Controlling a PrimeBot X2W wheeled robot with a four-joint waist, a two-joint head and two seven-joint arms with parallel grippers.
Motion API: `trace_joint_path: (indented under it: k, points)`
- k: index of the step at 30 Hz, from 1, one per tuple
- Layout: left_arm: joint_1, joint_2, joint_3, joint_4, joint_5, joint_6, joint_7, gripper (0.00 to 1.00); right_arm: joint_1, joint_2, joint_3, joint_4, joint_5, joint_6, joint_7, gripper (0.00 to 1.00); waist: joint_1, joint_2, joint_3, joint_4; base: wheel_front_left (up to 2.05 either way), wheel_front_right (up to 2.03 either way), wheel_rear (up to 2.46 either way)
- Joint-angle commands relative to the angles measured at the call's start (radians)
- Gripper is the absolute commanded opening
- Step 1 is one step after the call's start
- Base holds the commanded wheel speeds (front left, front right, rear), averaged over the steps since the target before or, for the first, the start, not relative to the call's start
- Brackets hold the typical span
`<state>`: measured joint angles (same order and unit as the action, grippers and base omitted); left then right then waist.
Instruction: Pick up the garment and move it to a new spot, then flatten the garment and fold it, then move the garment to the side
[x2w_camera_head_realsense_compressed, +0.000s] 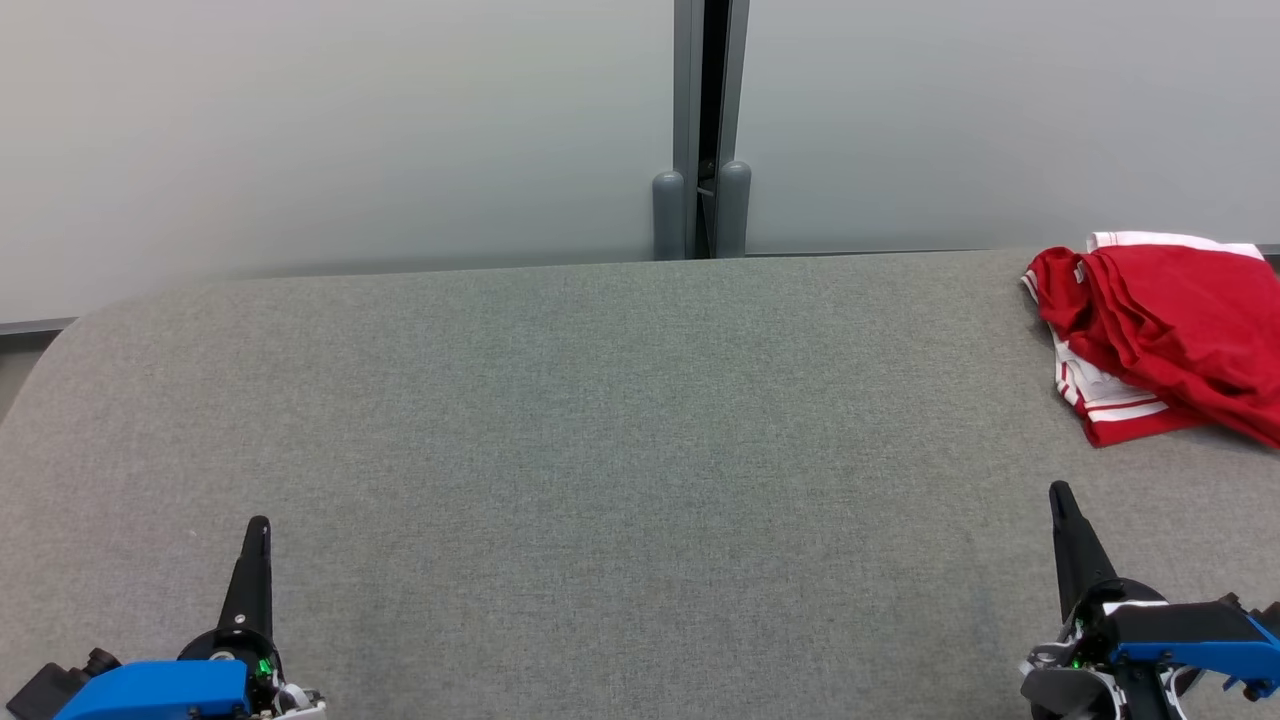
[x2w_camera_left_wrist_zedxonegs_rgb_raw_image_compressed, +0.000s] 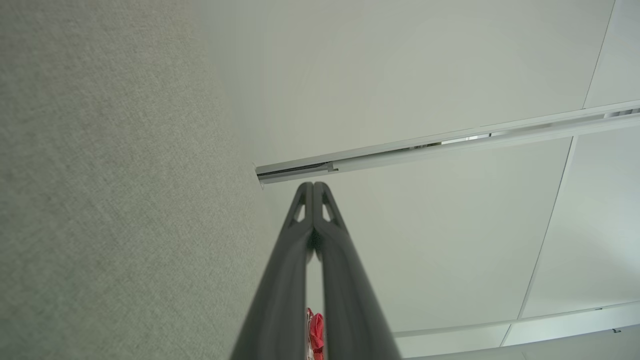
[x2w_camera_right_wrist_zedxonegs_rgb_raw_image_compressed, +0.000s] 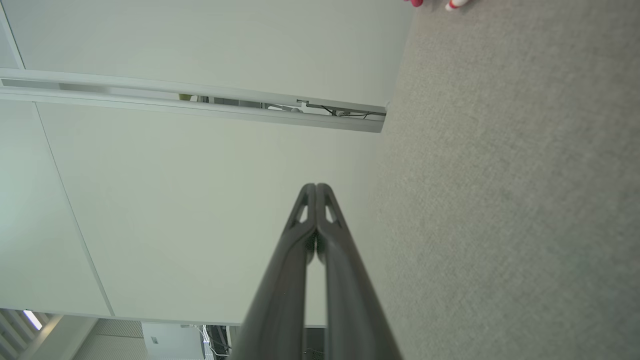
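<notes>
A crumpled red garment (x2w_camera_head_realsense_compressed: 1160, 330) with white trim lies bunched at the far right of the grey fabric table (x2w_camera_head_realsense_compressed: 620, 450), partly cut off by the head view's right edge. My left gripper (x2w_camera_head_realsense_compressed: 257, 527) rests at the lower left, shut and holding nothing, far from the garment. At the lower right my right gripper (x2w_camera_head_realsense_compressed: 1060, 495) is shut too, a short way in front of the garment and apart from it. In the left wrist view the shut left gripper (x2w_camera_left_wrist_zedxonegs_rgb_raw_image_compressed: 313, 186) has a sliver of the red garment (x2w_camera_left_wrist_zedxonegs_rgb_raw_image_compressed: 316, 332) showing between its fingers. In the right wrist view the shut right gripper (x2w_camera_right_wrist_zedxonegs_rgb_raw_image_compressed: 316, 187) points past the table, with a scrap of the garment (x2w_camera_right_wrist_zedxonegs_rgb_raw_image_compressed: 415, 2) at the top edge.
A pale partition wall (x2w_camera_head_realsense_compressed: 330, 130) runs along the table's far edge, with a dark vertical post and two grey bumpers (x2w_camera_head_realsense_compressed: 702, 210) at its middle. The table's left corner is rounded. A wide stretch of bare grey fabric lies between the two grippers.
</notes>
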<state>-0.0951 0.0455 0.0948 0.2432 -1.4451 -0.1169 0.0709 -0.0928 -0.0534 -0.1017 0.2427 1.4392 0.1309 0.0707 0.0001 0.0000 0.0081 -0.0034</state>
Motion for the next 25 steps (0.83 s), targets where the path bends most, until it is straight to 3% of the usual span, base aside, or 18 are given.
trace_joint_path:
  k: [1, 25]
  points:
    - [-0.013, 0.007, 0.007, -0.001, -0.018, -0.006, 0.007, 0.00, -0.018, 0.003, -0.003, -0.001, 0.018, 0.000, 0.008, 0.00, -0.0001, 0.0000, 0.000, 0.000, 0.00, 0.00, 0.00]
    - [-0.022, 0.007, 0.023, 0.006, -0.169, -0.018, 0.048, 0.00, -0.025, 0.005, -0.015, 0.006, 0.175, 0.000, 0.048, 0.00, -0.0001, 0.0000, -0.006, 0.003, 0.00, 0.00, 0.00]
